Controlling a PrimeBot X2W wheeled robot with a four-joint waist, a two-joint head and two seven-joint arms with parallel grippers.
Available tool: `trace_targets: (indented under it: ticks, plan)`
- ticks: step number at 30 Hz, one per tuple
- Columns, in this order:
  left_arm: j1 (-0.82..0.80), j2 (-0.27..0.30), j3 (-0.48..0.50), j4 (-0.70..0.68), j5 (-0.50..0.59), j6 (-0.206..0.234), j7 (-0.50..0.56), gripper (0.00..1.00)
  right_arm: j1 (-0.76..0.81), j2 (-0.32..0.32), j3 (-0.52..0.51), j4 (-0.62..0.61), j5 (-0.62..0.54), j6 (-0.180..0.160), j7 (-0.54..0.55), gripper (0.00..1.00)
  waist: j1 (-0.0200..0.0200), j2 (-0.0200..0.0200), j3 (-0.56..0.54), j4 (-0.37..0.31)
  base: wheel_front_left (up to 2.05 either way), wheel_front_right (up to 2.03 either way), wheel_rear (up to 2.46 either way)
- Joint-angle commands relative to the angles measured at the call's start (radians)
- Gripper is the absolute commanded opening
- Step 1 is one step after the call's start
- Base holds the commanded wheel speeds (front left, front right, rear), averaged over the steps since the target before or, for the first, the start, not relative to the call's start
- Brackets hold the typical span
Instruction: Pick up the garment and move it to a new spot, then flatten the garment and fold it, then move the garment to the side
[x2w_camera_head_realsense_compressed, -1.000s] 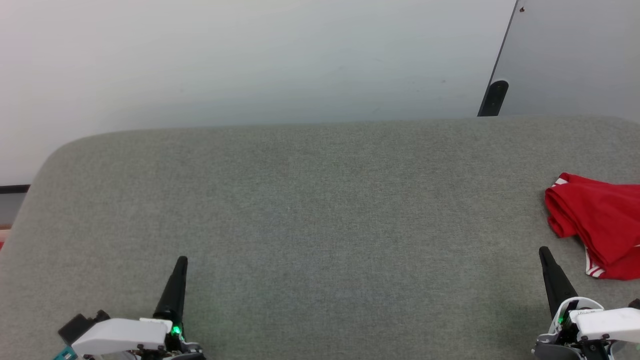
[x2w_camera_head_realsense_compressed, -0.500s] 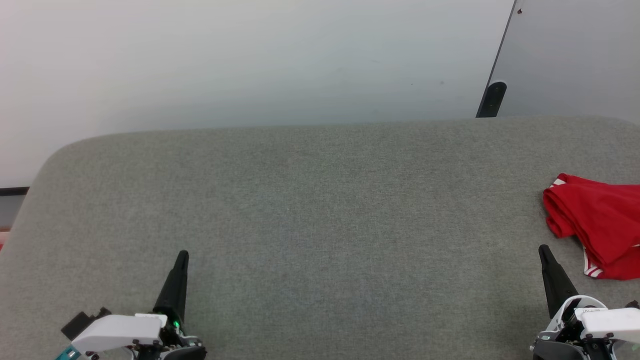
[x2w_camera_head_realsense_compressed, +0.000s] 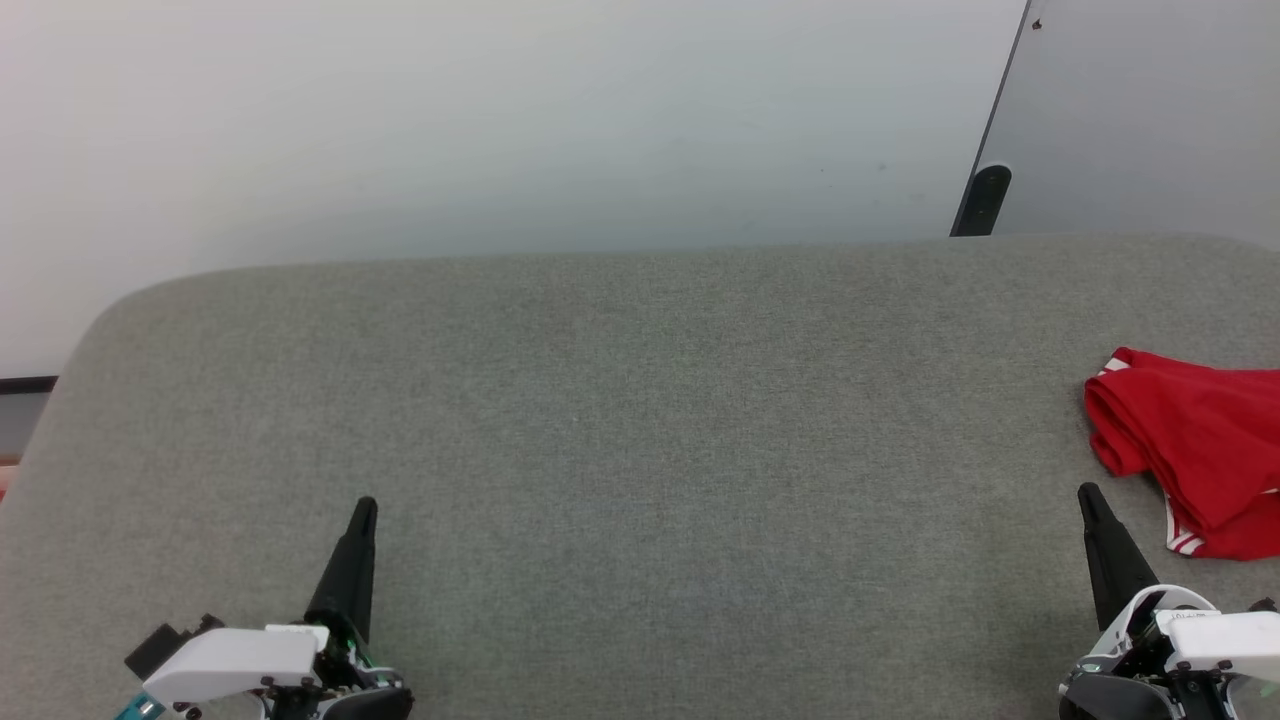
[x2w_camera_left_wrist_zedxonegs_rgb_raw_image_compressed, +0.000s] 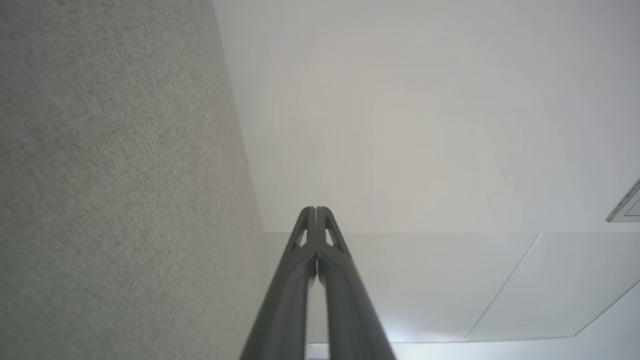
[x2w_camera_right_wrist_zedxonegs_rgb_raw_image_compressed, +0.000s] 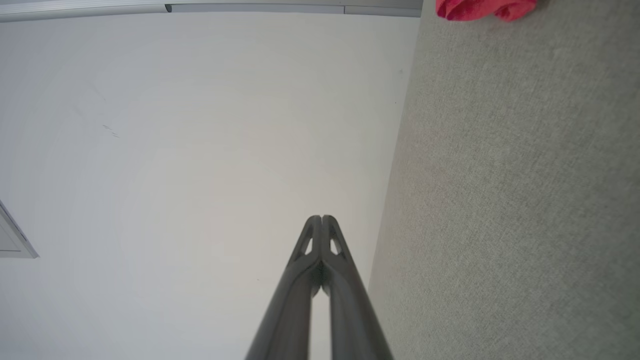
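The garment lies crumpled at the right edge of the grey table, red with white-and-red striped trim; part of it runs past the frame edge. In the right wrist view the garment shows as a red lump at the top. My right gripper is shut and empty, its tips just left of and below the garment, apart from it. My left gripper is shut and empty at the lower left, far from the garment. Both wrist views show the fingers pressed together: left gripper, right gripper.
The grey felt-like table has a rounded far-left corner. Behind it stands a pale wall, with a grey panel and a dark handle-like piece at the back right.
Both grippers have risen very slightly. The view has hardly shifted. The garment lies as it did.
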Motion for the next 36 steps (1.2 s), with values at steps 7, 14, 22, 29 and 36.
trace_targets:
  ticks: [7,14,22,29,36]
  plan:
    - [-0.011,-0.001,0.002,0.001,-0.002,-0.006,0.002,0.00,-0.003,0.004,0.000,0.000,0.002,-0.001,0.001,0.00,0.0000,0.0000,0.000,0.000,0.00,0.00,0.00]
    - [-0.011,-0.001,0.003,0.001,-0.002,-0.006,0.003,0.00,-0.003,0.004,0.000,0.000,0.002,-0.001,0.001,0.00,0.0000,0.0000,0.000,0.000,0.00,0.00,0.00]
    - [-0.011,-0.001,0.002,0.001,-0.002,-0.006,0.003,0.00,-0.003,0.004,0.000,0.000,0.002,-0.001,0.001,0.00,0.0000,0.0000,0.000,0.000,0.00,0.00,0.00]
    - [-0.011,-0.001,0.002,0.001,-0.002,-0.006,0.003,0.00,-0.003,0.004,0.000,0.000,0.002,-0.001,0.002,0.00,0.0000,0.0000,0.000,0.000,0.00,0.00,0.00]
    - [-0.011,-0.001,0.003,0.001,-0.002,-0.006,0.003,0.00,-0.003,0.004,0.000,0.000,0.002,-0.001,0.001,0.00,0.0000,0.0000,0.000,0.000,0.00,0.00,0.00]
